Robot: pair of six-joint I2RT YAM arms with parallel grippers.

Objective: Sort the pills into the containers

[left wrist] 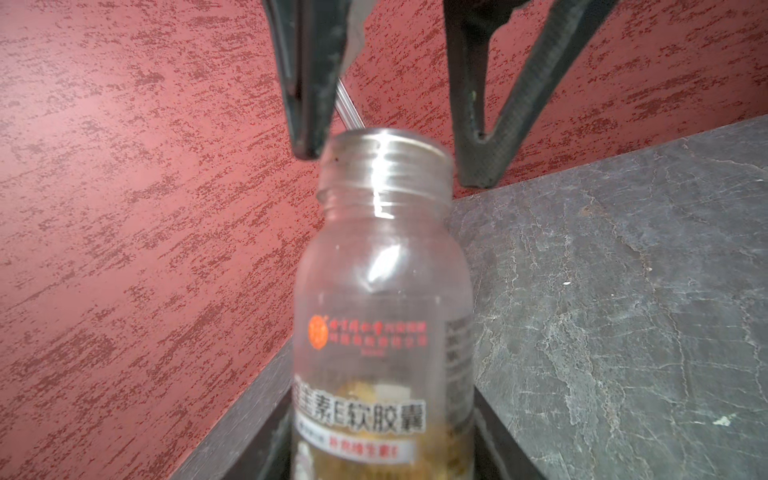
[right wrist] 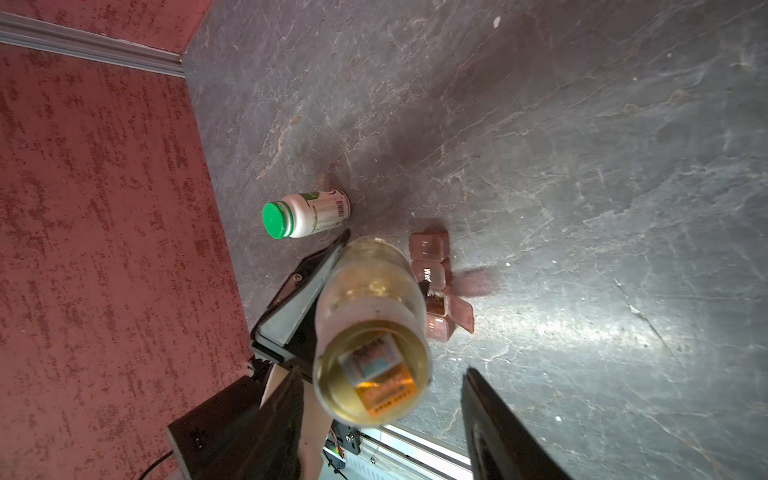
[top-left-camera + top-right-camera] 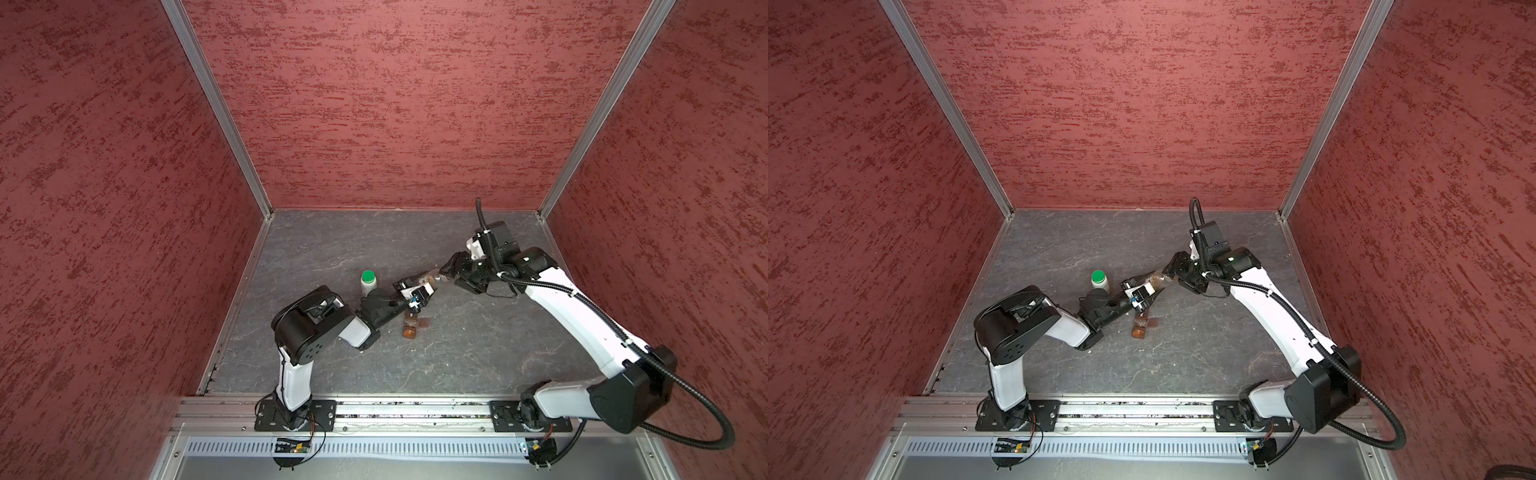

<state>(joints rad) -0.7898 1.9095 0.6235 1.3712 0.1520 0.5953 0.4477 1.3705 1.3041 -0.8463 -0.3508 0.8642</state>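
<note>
So the left gripper (image 1: 382,451) is clamped on the clear bottle (image 1: 382,291). The right gripper (image 1: 390,164) has its 2 fingers (image 1: 473,124) straddling the bottle's mouth, spread apart and gripping nothing.

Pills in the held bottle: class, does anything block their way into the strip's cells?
Yes: the containers show three shut lids and one open lid. The amber bottle still has a cap on its neck.

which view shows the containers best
Right wrist view: the containers lie close, with separate cells and one flipped-open lid visible, though the bottle covers one edge. In both top views they are just a small brown strip. The left wrist view misses them.
</note>
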